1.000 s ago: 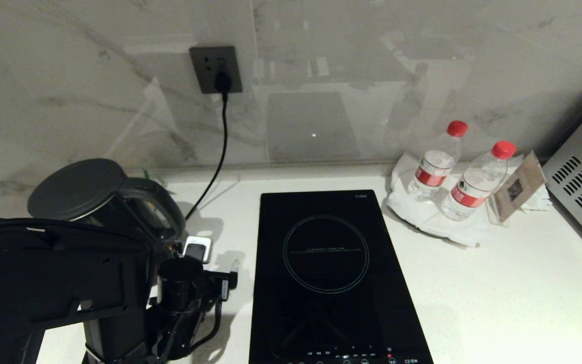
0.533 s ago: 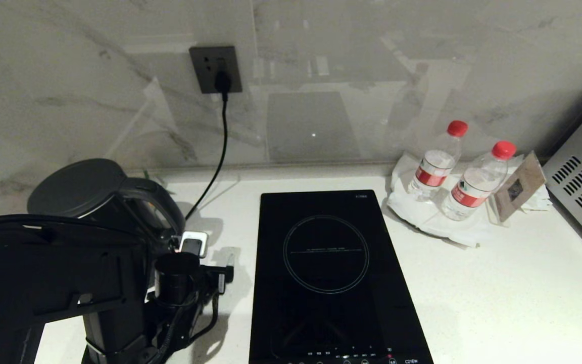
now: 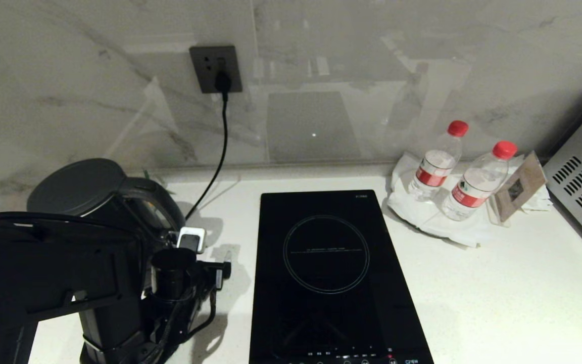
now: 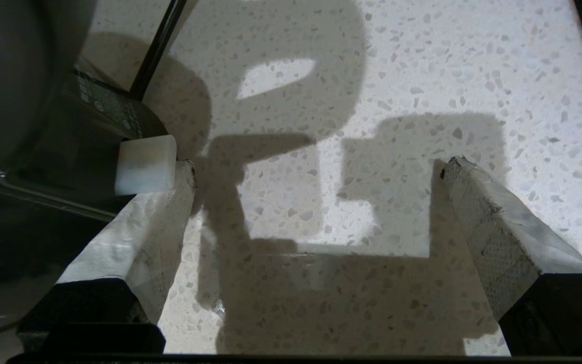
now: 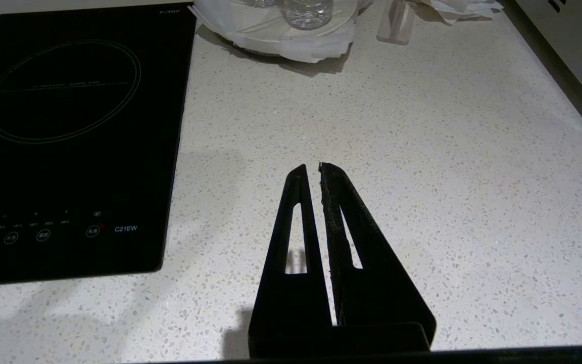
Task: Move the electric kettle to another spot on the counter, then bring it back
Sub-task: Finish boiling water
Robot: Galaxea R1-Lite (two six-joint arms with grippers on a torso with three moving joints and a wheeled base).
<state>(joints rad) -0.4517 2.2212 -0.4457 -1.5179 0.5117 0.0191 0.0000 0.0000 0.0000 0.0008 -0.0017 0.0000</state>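
We see two clear bottles [image 3: 455,172] with red caps standing on a white cloth [image 3: 425,215] at the back right of the tabletop [image 3: 498,293], water level unclear. The kettle [image 3: 81,189], glossy black with a flat round lid and loop handle, stands at the far left near the marble wall [image 3: 372,76]. Our left tool [image 4: 316,202] hangs just beside it, fingers spread wide over bare speckled stone, holding nothing. Our right tool [image 5: 320,169] is closed above the tabletop, right of the black glass hob [image 3: 329,273].
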